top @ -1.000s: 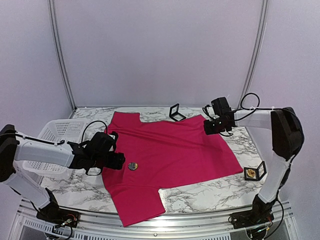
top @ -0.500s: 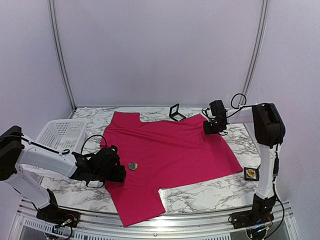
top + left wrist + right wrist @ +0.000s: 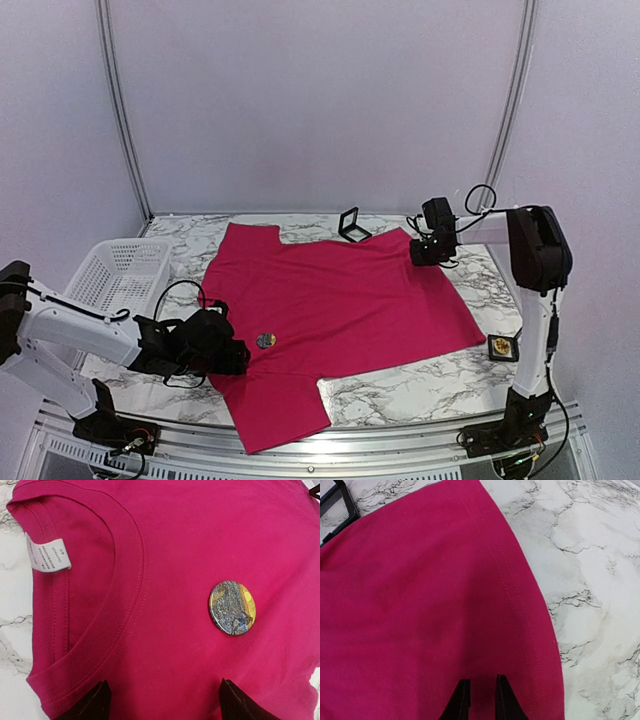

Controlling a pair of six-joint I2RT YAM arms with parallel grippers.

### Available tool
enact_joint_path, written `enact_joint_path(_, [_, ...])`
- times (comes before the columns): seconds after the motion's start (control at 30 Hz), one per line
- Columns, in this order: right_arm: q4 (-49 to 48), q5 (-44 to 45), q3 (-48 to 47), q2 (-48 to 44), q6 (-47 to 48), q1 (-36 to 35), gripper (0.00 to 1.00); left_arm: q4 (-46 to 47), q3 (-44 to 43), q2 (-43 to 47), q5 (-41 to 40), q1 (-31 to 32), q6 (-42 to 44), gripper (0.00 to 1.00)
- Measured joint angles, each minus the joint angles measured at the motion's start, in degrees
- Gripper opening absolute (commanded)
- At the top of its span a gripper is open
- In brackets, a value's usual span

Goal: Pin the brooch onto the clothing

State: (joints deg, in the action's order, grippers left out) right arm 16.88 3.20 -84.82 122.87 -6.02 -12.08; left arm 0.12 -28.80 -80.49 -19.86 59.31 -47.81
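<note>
The clothing (image 3: 350,300) is a magenta T-shirt spread flat on the marble table, its collar and white label (image 3: 47,552) toward the left. The brooch (image 3: 265,340), a round blue-and-yellow badge (image 3: 232,607), lies on the chest just below the collar. My left gripper (image 3: 232,355) is low over the shirt beside the collar, on the near side of the brooch. In the left wrist view it (image 3: 163,690) is wide open and empty. My right gripper (image 3: 428,255) hovers at the shirt's far right hem (image 3: 520,610). It (image 3: 482,685) shows a narrow gap and holds nothing.
A white mesh basket (image 3: 120,270) stands at the left edge of the table. A small black open box (image 3: 350,224) sits behind the shirt, also seen as a black box (image 3: 337,500) in the right wrist view. Another small black case (image 3: 503,346) lies at the right, near the right arm's base.
My left arm has shifted slightly toward the near side, still beside the collar, leaving the brooch on the shirt. My right arm has folded in and its gripper sits slightly farther back.
</note>
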Motion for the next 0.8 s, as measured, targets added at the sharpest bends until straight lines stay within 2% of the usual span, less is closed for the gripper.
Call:
enact_joint_path(0.17, [3.17,1.07,0.02,-2.67,0.46,-0.02,0.14,-2.14,1.73,3.13,0.31,0.33,-1.57,0.77])
enact_joint_path(0.3, [6.60,3.39,2.36,-10.27,0.09,-0.02,0.15,-3.04,2.51,4.48,-0.02,0.33,-2.36,0.79])
enact_joint_path(0.5, [14.58,9.03,12.85,-26.12,-4.00,-0.63,0.23,-5.64,2.03,5.18,-1.79,0.44,-0.79,0.86])
enact_joint_path(0.6, [20.24,12.00,18.08,-30.45,-6.86,-0.72,0.29,-9.35,1.95,7.28,-3.80,0.44,0.92,0.98])
enact_joint_path(0.8, [26.53,14.32,28.70,-38.14,-14.12,0.98,0.39,-12.22,-1.99,13.38,-11.63,-0.66,6.78,0.99])
